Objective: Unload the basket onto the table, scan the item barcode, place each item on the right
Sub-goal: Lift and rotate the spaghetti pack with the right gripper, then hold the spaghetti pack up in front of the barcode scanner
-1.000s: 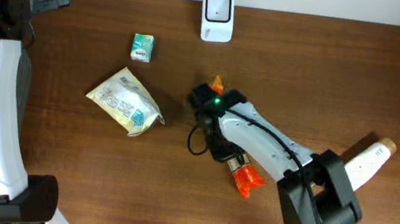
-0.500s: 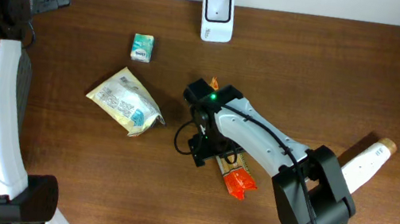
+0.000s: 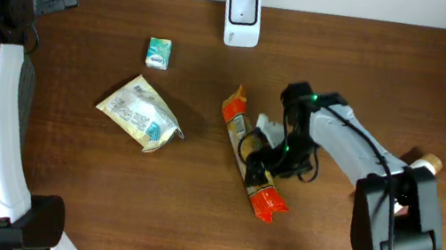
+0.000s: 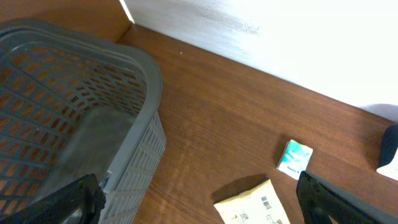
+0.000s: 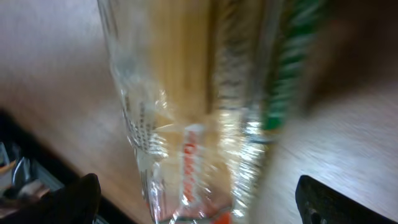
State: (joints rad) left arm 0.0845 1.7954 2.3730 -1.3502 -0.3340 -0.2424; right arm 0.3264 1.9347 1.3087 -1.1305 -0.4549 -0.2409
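The packet (image 3: 240, 130), long and clear with orange ends, lies flat on the counter (image 3: 392, 80) just right of the frame's middle in the overhead view. It runs on a slant from upper left to lower right. In the right wrist view it fills the frame as a blur of clear film with red and green print.

The right hand (image 3: 265, 157) hangs over the packet's lower half. Its fingers (image 5: 74, 199) show at the two lower corners of the wrist view, spread wide, with the packet lying between them and not pinched. The right arm bends up and back to the lower right of the overhead frame.

The scanner (image 3: 243, 18), white with a dark window, stands at the top centre, well apart from the packet. A yellow pouch (image 3: 142, 112) lies left of the packet, and a small teal box (image 3: 158, 52) sits above the pouch.

The left hand (image 4: 202, 202) is spread fully and has hold of nothing. Its view looks down on a grey basket (image 4: 143, 124) at the left, with the teal box and the pouch's edge at the lower right.
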